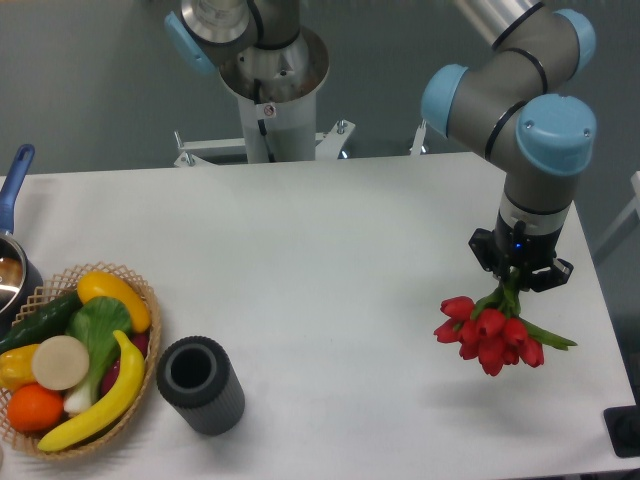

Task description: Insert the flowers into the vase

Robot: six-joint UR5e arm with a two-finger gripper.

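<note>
Arm: grey UR5e arm with pale blue joint caps [520,90], wrist pointing straight down over the counter.
Gripper: black two-finger gripper [516,278], clamped on the green stems of the bunch; the fingers themselves are mostly hidden by the gripper body.
Flowers: bunch of red tulip buds with green stems and leaves [488,335], hanging directly below the gripper, buds lowest, lifted clear of the counter; its shadow lies on the surface beneath. One green leaf pokes out to one side of the buds.
Vase: short dark grey ribbed cylinder with a round black mouth [201,385], standing upright, far across the counter from the gripper, mouth showing only dark.
Basket: woven wicker basket [140,290], just beside the vase on the side away from the gripper, holding toy produce: yellow banana, orange, green leafy piece, cucumber.
Pot: metal pot with a blue handle [14,200], beyond the basket, cut off by the frame edge.
Counter: white counter [330,250], carrying everything.
</note>
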